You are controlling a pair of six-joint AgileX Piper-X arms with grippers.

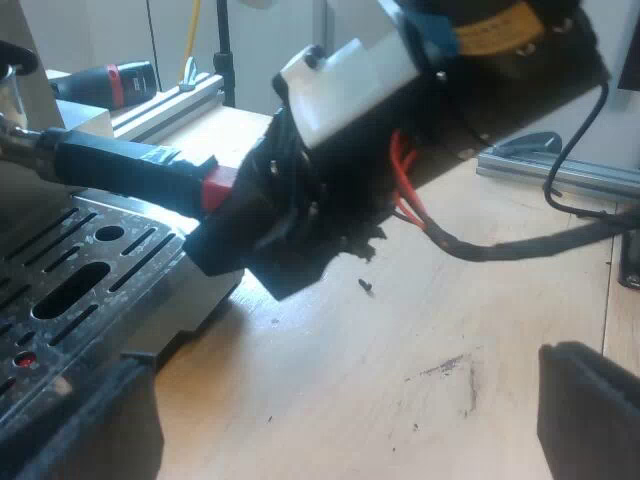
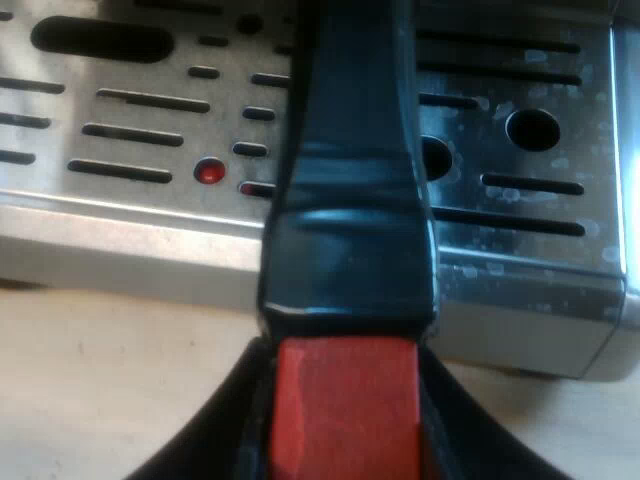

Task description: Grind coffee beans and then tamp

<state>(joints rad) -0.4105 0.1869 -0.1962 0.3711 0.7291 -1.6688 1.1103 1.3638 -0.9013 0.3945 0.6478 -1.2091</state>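
The holder's dark handle (image 1: 120,165) juts out from the espresso machine over its slotted metal drip tray (image 1: 80,270). My right gripper (image 1: 240,215) is clamped on the handle's red end (image 1: 218,188). In the right wrist view, the handle (image 2: 350,180) runs out over the drip tray (image 2: 520,180), and my right gripper (image 2: 345,420) has its black fingers (image 2: 220,420) pressed on both sides of the red end (image 2: 345,400). My left gripper (image 1: 340,400) hangs open above the wooden table with nothing between its fingers, a little way off from the tray's corner.
The wooden table (image 1: 400,330) stretches beyond the tray, with a small dark screw (image 1: 366,287) lying on it. An aluminium rail (image 1: 560,175) runs along the table's far side. A dark tool with a red band (image 1: 110,80) lies behind the machine.
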